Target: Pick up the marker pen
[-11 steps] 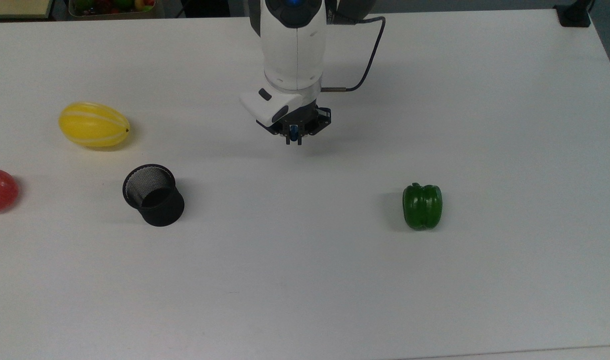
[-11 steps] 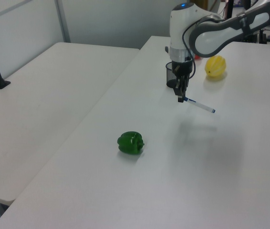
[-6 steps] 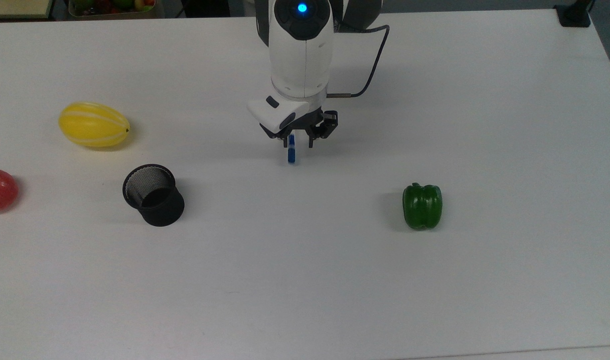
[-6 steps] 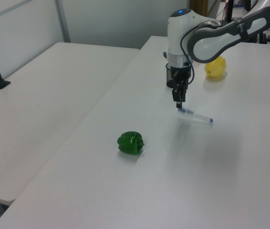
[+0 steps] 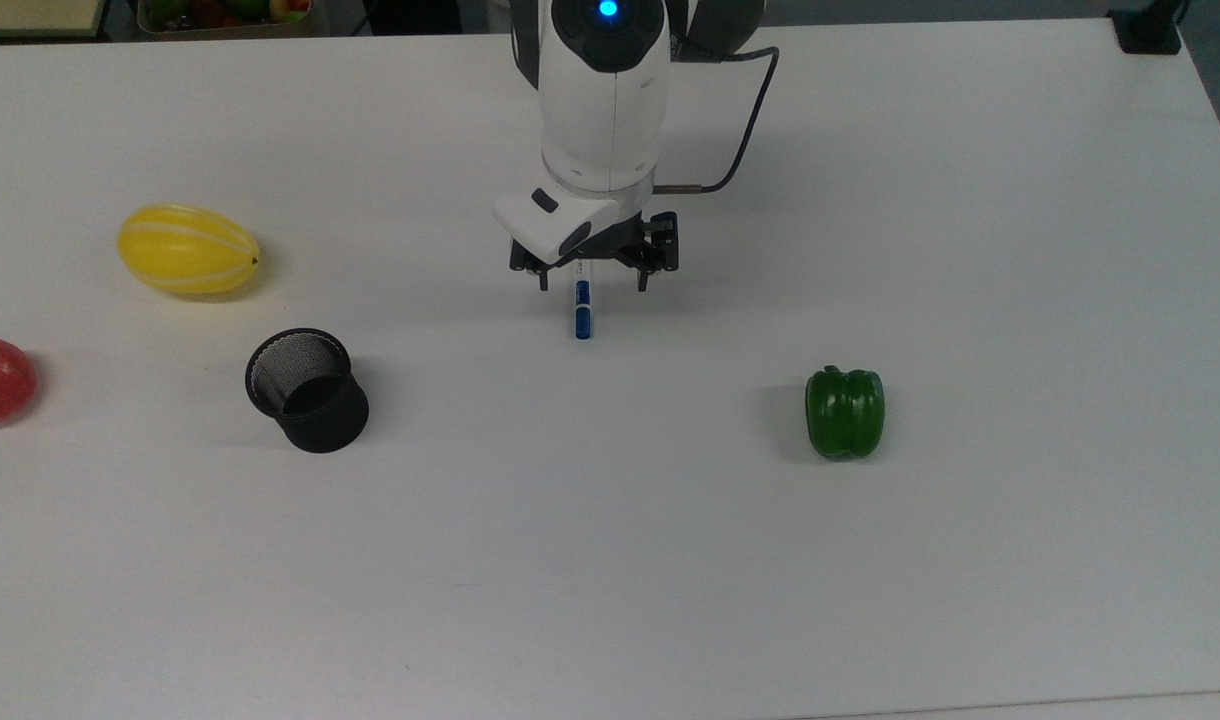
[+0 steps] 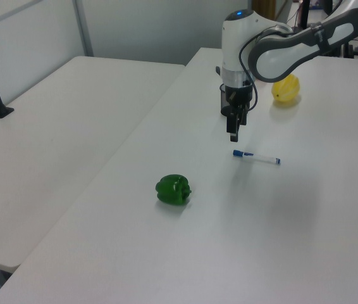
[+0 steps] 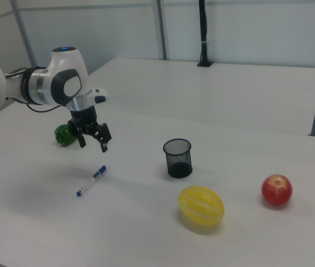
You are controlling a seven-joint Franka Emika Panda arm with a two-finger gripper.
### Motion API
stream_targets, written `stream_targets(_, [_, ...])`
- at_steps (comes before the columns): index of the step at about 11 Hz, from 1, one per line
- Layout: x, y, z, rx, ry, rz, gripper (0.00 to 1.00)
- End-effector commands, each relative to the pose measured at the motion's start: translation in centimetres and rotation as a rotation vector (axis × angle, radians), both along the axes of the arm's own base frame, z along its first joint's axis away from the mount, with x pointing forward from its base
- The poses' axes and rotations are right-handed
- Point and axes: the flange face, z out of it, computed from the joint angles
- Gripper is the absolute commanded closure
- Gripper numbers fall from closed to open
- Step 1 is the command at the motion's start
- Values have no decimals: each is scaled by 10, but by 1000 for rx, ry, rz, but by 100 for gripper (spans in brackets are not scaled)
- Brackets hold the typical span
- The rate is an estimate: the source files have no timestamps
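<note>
Your gripper (image 7: 93,141) hangs spread and empty above the table (image 5: 610,560), its fingers straddling nothing. The marker pen (image 6: 256,157) lies flat on the table just below it, well apart from the black cup (image 5: 307,390) and the green pepper (image 5: 845,412). You have just let go of the pen; to take it again, line the fingers across the barrel, lower until they flank it, then pinch.

arm (image 5: 600,100): glossy white shell, dark grey joint bands | blue light on top | thin black cable (image 5: 745,120) looping alongside | gripper (image 5: 595,265): black
</note>
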Motion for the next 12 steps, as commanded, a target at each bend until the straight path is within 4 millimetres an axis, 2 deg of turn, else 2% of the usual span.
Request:
stream_targets(1, [-19, -11, 67, -13, -33, -10, 0])
stream_targets(2, [-29, -20, 98, -11, -34, -1, 0])
stream_targets(4, [-54, -47, 148, -12, -6, 74, 0])
stream_targets(6, [-81, -72, 192, -9, 5, 61, 0])
stream_targets(7, [-92, -83, 205, -6, 14, 42, 0])
stream_targets(9, [-95, -96, 211, -5, 16, 20, 0])
stream_targets(12, [-95, -97, 214, -5, 10, 12, 0])
